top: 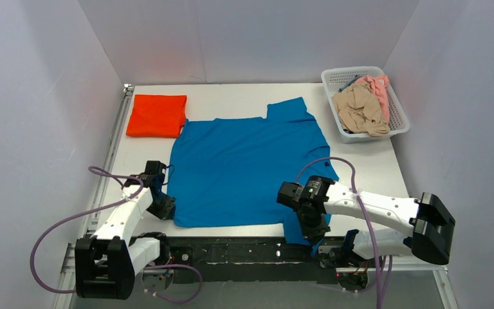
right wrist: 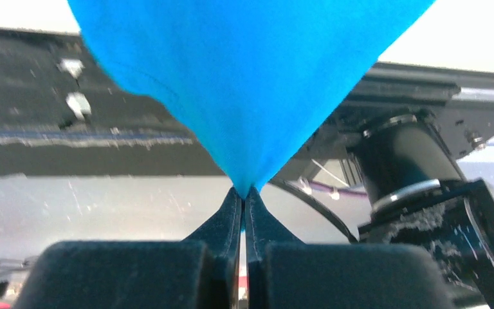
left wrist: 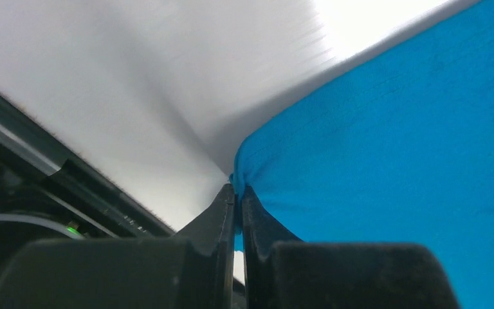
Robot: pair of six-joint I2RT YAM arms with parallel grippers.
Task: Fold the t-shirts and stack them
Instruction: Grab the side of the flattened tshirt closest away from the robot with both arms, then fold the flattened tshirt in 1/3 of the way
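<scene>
White tabletop (top: 231, 100) carries a spread blue shirt (top: 244, 167); left tool (left wrist: 238, 190) and right tool (right wrist: 244, 192) each pinch a near corner, clamped tight.

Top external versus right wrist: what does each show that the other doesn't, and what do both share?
Only top external: the folded orange-red shirt, the white basket holding the beige shirt and pink shirt, and the left gripper at the near left corner of the blue shirt. Only right wrist: close up, the right gripper, its fingertips closed tight on a pinched point of cloth. Both: the blue shirt, held at its near right corner.
</scene>
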